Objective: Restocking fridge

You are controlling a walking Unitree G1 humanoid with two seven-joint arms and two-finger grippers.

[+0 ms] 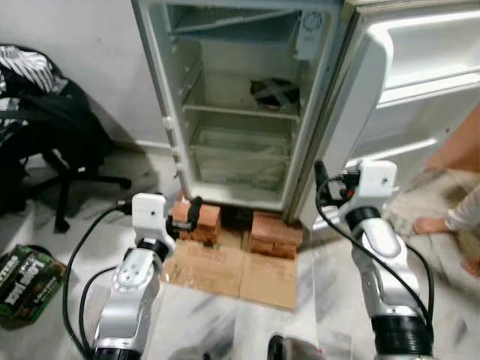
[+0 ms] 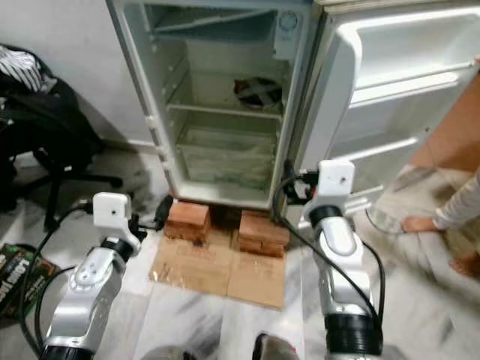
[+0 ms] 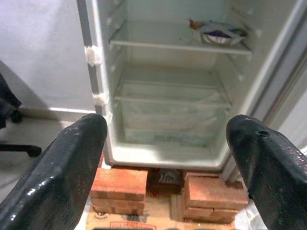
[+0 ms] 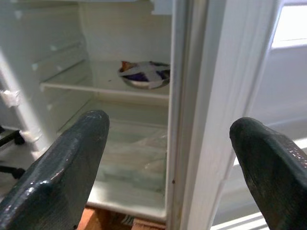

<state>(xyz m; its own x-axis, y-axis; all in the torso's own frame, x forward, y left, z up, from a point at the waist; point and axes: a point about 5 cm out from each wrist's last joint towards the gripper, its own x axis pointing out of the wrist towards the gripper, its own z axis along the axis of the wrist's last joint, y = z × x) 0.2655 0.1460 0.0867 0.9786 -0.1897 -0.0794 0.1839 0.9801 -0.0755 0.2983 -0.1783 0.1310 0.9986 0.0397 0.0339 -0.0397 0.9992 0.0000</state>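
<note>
The white fridge stands open on two stacks of red bricks, its door swung out to the right. On the middle shelf sits a metal bowl with a wrapper across it, also seen as the bowl in the left wrist view. Below it is a clear crisper drawer. My left gripper hangs open in front of the left brick stack, holding nothing. My right gripper is open and empty near the door's hinge edge, level with the fridge's bottom.
Flattened cardboard lies on the marble floor before the bricks. A black office chair piled with dark clothes stands at the left, with a green package on the floor beside it. A person's feet and lower leg are at the right.
</note>
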